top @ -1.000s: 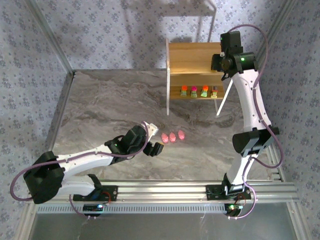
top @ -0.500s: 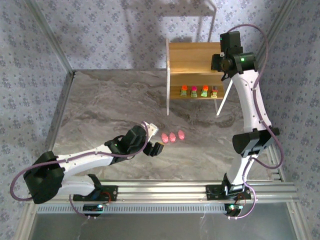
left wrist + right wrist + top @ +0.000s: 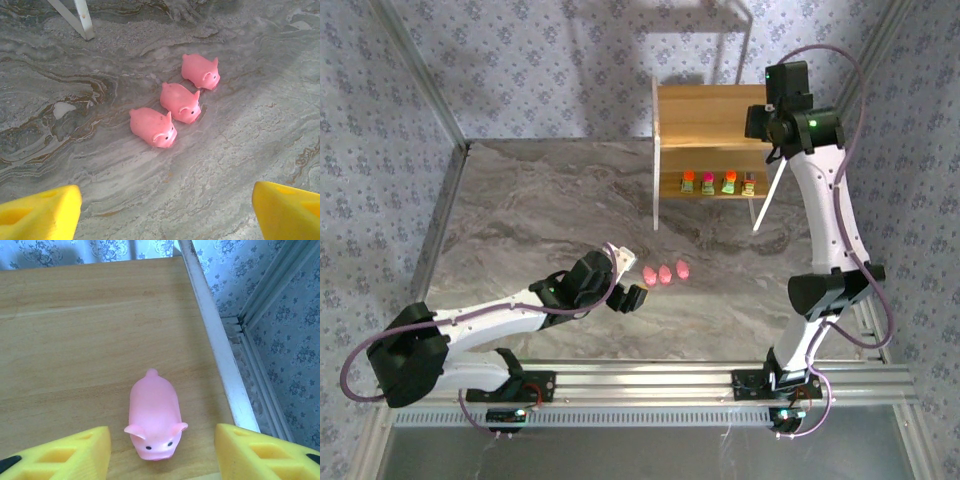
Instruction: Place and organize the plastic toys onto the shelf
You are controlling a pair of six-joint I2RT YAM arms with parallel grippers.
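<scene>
So, nearest the camera in the overhead shot was the metal rail (image 3: 670,380) along the bottom edge, with both arm bases bolted to it. The left arm lay low across the lower left of the frame. The left gripper (image 3: 631,278) sat a bit left of centre, low over the grey marble-look table (image 3: 520,210), its yellow fingers (image 3: 42,212) spread apart and holding nothing.

Just ahead of it, three pink pigs (image 3: 181,102) stood on the table in a slanted row. They were packed close, and I couldn't tell if they touched. Their snouts pointed toward the lower right of the wrist view. Only bare tabletop lay between the fingers and the pigs. Past them, a thin white leg (image 3: 82,20) poked into the upper left of that wrist view.

Further back, in the upper middle of the overhead frame, stood the shelf (image 3: 657,160). Four blocky toys (image 3: 708,182) were lined up side by side on its lower board, with orange and pink tops and greenish bases.

The right arm ran up the right side of the frame and over the top board. In its wrist view the right gripper (image 3: 162,467) had its fingers wide of a fourth pig (image 3: 152,417), with a gap on each side, so it wasn't clamped on it. That pig sat on the top board near the white frame on the right, snout toward the camera.

Behind the shelf, at the top of the frame, were shadows on the wall, and blue flowery wallpaper (image 3: 470,60) all round.
</scene>
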